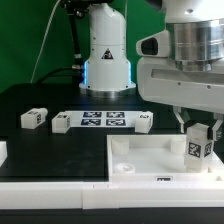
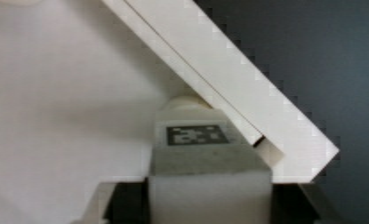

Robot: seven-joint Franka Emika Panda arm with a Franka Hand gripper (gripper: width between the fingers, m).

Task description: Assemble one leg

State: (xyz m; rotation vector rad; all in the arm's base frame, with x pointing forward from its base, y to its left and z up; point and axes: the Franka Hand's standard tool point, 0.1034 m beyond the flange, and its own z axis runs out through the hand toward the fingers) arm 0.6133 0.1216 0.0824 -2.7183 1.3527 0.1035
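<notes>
Exterior view: end effector (image 1: 197,133) clenches leg (image 1: 198,150) over panel (image 1: 140,162), spare legs (image 1: 33,118) well apart.

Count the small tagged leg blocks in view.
4: one leg in the gripper over the panel, one at each end of the marker board, one further toward the exterior view's left. Others may be hidden.

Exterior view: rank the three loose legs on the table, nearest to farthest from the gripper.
1. Near leg, at the marker board, exterior view's right end.
2. Middle leg, at the marker board's other end.
3. Far leg, farthest to the exterior view's left.
</notes>
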